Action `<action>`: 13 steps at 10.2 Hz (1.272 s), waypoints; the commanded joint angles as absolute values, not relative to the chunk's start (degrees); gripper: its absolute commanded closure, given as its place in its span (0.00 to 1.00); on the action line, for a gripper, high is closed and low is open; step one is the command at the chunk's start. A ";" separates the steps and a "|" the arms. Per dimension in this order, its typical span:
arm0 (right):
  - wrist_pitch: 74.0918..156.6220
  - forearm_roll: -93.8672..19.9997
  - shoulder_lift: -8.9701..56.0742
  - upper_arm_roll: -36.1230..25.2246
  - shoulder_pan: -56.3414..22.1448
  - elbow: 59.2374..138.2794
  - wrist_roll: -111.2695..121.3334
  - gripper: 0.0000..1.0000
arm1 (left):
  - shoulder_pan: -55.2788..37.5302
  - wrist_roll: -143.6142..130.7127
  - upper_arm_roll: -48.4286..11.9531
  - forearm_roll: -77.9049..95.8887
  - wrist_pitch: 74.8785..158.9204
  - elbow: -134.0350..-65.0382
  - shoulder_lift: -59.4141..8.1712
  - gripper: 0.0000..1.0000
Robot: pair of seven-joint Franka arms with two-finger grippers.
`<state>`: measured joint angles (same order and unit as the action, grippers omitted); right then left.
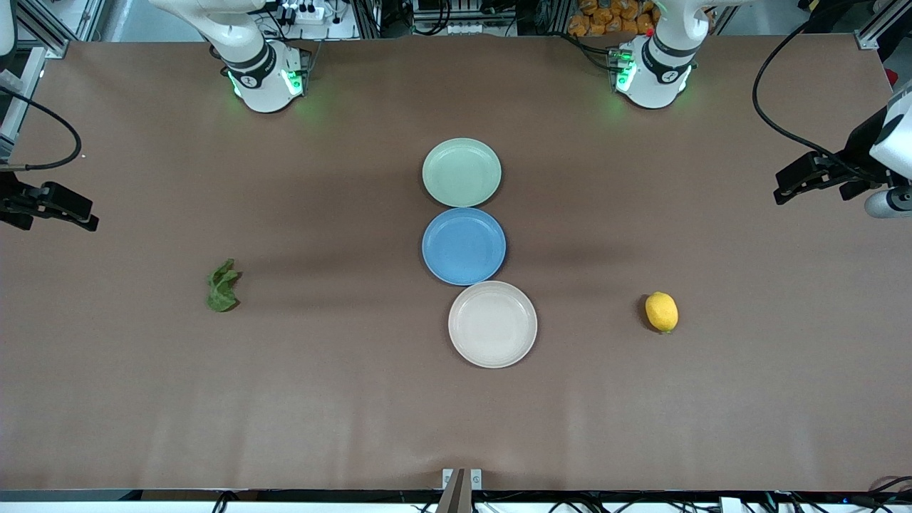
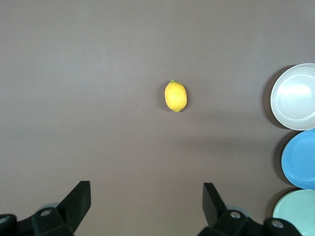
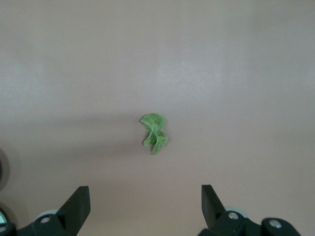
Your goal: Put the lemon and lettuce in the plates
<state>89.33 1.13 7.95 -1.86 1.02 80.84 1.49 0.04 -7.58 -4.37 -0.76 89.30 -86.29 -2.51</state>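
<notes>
Three plates sit in a row at mid-table: the mint green plate (image 1: 462, 172) farthest from the front camera, the blue plate (image 1: 464, 245) touching it, and the beige plate (image 1: 492, 323) nearest. Both task plates are bare. The lemon (image 1: 662, 312) lies toward the left arm's end, the lettuce (image 1: 223, 286) toward the right arm's end, each well apart from the plates. The left gripper (image 2: 146, 204) hangs over that end of the table, fingers spread wide, empty. The right gripper (image 3: 145, 206) likewise, wide apart, holding nothing.
</notes>
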 commanded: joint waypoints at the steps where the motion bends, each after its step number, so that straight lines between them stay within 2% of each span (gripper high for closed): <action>1: 88.95 1.05 7.65 -1.41 1.67 81.12 2.02 0.00 | 0.26 -6.42 -4.48 -0.79 88.33 -84.99 -2.73 0.00; 13: 89.65 1.14 7.82 -1.41 1.67 81.04 2.29 0.00 | 0.09 -6.15 -4.48 -0.70 88.51 -85.34 -2.72 0.00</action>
<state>89.37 1.13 7.97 -1.85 1.02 80.84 1.53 0.03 -7.58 -4.38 -0.76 89.30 -86.14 -2.51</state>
